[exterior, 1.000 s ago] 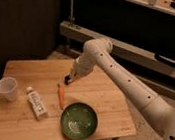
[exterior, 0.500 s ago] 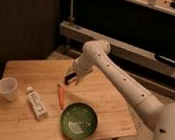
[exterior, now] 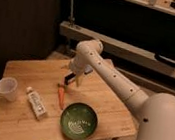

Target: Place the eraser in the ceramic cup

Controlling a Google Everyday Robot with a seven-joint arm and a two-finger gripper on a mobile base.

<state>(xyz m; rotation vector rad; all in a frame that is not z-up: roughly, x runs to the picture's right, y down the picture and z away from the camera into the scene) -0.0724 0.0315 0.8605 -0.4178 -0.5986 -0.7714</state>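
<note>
The eraser point(exterior: 69, 78), not yet pinched in the open tool point(exterior: 72, 81), has still to be lifted off the tabletop's point(exterior: 26, 76) far side; the left-edge ceramic cup point(exterior: 6, 89) comes next.

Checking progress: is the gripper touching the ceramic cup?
Apart. Camera view shows the gripper over the table's middle, well clear of the ceramic cup.

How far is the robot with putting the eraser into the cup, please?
Done: the gripper is open above the middle of the table. In hand: the reach for the eraser. Left: pick up the eraser, reach the cup, which stands far off at the table's left end, and drop the eraser in.
</note>
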